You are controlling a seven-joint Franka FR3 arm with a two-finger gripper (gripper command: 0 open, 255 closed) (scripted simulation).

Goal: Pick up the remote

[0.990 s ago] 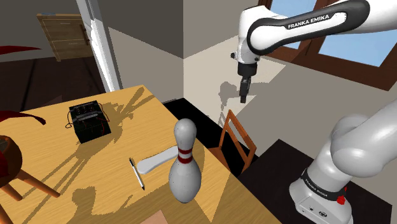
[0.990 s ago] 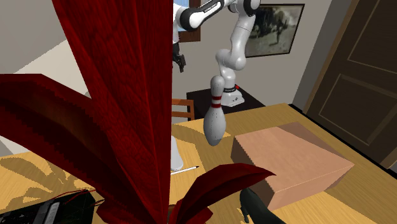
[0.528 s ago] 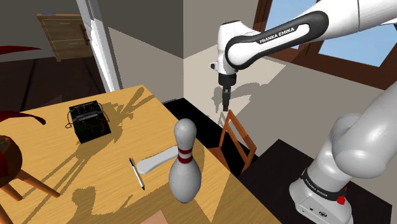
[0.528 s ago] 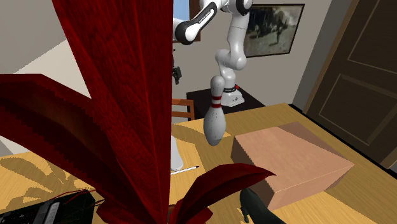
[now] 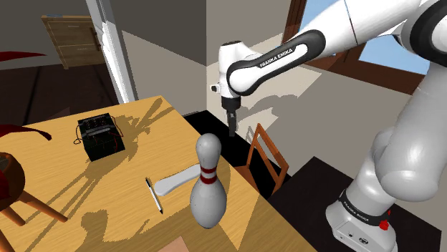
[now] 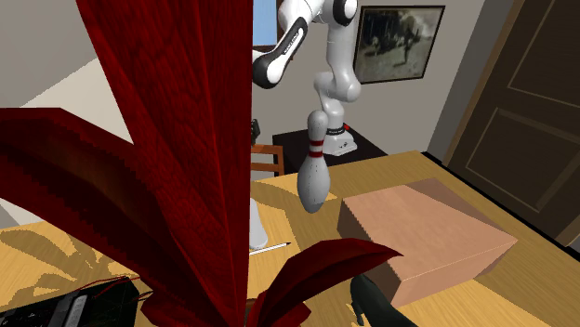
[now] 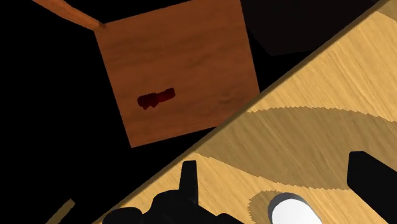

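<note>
- One white arm [image 5: 286, 54] rises from its stand [image 5: 362, 215] at the lower right of the shoulder view. It climbs past the right edge of the frame. The forearm comes back into view slanting down from the upper right toward the middle.
- The wrist is bent so that the claw [image 5: 232, 129] points straight down. It hangs in the air over the right-hand edge of the worktop [image 5: 143, 118]. In the frame it sits above and between the bowling pin [image 5: 208, 186] and the chair [image 5: 266, 154].
- Claw state: in the wrist view the two black fingers [image 7: 372, 181] stand apart and clasp nothing. The remote's white end shows far below, between them. The worktop edge runs diagonally across that view, with the chair's wooden seat beyond it.
- The remote [image 5: 100, 136] is a long white object.
- Location of the remote: it rests on the worktop, left of middle in the shoulder view. It is well below the claw and just behind the pin.
- In the second exterior view the remote lies left of the pin, partly behind the red leaves [image 6: 167, 139].
- Orientation of the remote: its broad face is turned upward. The outline looks long and narrow, with its sides skewed to the worktop's edges. Which end leads cannot be told.
- A pen [image 5: 154, 195] lies flat on the worktop just left of the pin's base. Its length runs down the frame, just left of the remote.
- A brown box [image 6: 428, 232] sits on the worktop at the right of the second exterior view, near the upright pin.
</note>
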